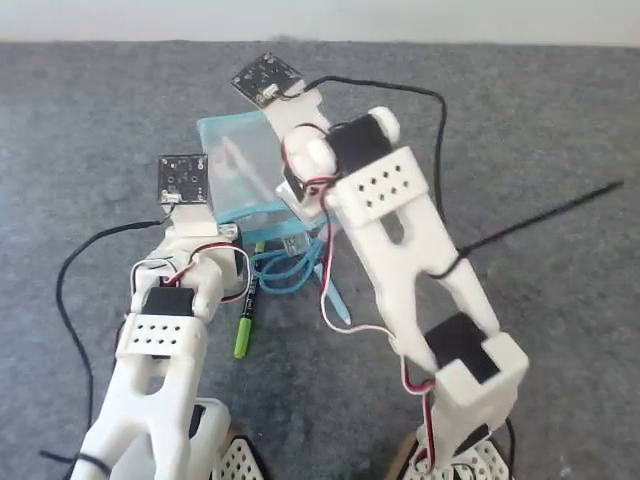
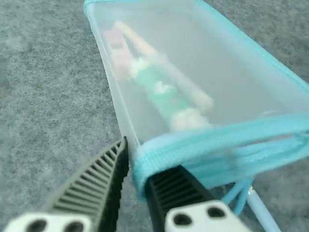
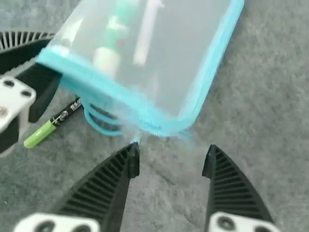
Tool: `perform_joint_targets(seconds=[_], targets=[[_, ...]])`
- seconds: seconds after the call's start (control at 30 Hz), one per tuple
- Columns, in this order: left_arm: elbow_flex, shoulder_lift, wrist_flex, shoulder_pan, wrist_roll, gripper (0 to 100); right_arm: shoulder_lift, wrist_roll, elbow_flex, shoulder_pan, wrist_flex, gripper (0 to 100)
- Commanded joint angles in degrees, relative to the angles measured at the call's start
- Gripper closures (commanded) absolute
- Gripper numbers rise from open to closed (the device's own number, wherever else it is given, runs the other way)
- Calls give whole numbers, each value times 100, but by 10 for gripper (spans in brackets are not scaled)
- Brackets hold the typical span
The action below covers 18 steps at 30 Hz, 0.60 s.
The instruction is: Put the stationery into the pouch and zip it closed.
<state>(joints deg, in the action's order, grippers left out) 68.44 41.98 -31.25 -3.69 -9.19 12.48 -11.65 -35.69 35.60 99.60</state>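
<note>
The grey carpeted table (image 1: 80, 120) carries a translucent pouch (image 1: 240, 170) with cyan trim, tipped up at the centre between the two arms, with a few stationery pieces (image 2: 159, 87) already inside it. The left gripper (image 2: 139, 163) is clamped on one corner of the pouch's zipper edge. The right gripper (image 3: 172, 149) hangs just off the opposite corner of that edge, fingers spread apart and touching nothing. Below the pouch's mouth lie cyan cord loops (image 1: 285, 268), a green marker (image 1: 244, 318) and a light blue pen (image 1: 335, 298).
</note>
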Motion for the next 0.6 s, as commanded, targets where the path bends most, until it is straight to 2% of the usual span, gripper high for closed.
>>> perform_joint_targets(seconds=[0.0,0.2,0.4,0.57], targets=[[-57,44,114,53,44,988,-699,70,0,-180,312,778],[-48,44,114,53,44,988,-1376,88,2303,-127,-470,778],[-48,44,114,53,44,988,-2334,281,5327,-13,-2651,779],[-57,44,114,53,44,988,-2448,360,6514,4,-3776,779]])
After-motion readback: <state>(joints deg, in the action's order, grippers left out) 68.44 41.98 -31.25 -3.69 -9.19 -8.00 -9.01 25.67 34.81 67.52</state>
